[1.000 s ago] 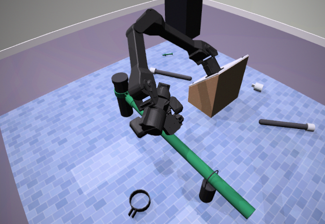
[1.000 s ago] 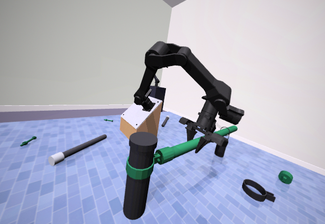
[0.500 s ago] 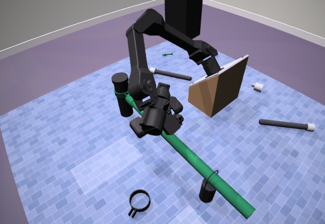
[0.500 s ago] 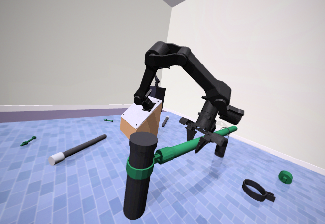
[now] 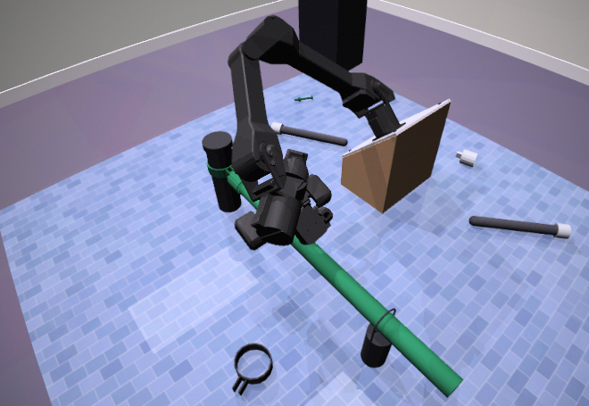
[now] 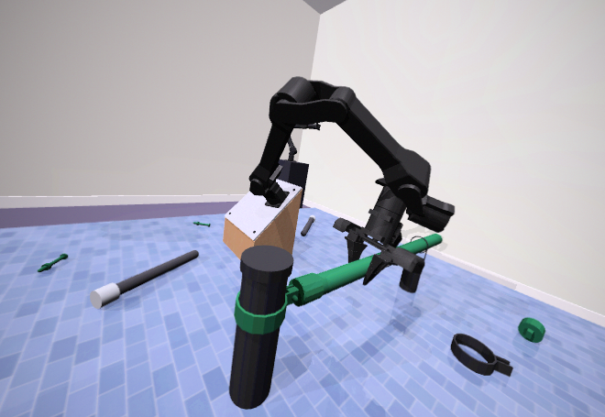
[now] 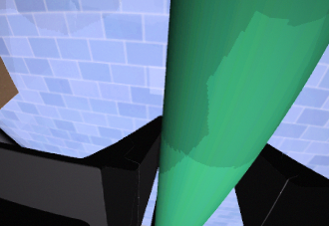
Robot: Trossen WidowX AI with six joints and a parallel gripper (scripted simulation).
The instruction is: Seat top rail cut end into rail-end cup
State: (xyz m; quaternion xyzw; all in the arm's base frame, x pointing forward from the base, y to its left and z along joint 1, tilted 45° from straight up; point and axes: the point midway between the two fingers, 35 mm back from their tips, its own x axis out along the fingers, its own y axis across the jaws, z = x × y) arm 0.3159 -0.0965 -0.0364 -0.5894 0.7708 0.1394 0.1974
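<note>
The gripper (image 6: 375, 261) is seen clamped on the green top rail (image 6: 352, 268), its black fingers pressed against either side of the tube in the wrist view. The rail is held part-way along its length, nearer the big post than the far end. From there the rail is carried level above the blue tiled floor (image 5: 143, 268). Toward the big post (image 6: 257, 334), the rail's near end is met by the thicker green rail-end cup (image 6: 313, 287), and the cut end is hidden inside that sleeve; how deep it is seated cannot be told. The cup is hung on the green brace band (image 6: 258, 316), which is wrapped around the post somewhat below the dark post cap (image 6: 266, 260). At the other end, the rail is passed through the thin loop cap (image 5: 385, 321) on the short dark post (image 5: 376, 349), with a length left sticking out beyond it. Farther out, a spare black band (image 5: 253, 365) is lying on the floor, and two grey rods (image 5: 518, 226) (image 5: 311, 136) are left well apart from the fence, beside the brown pedestal (image 5: 394, 163) that carries the arm
</note>
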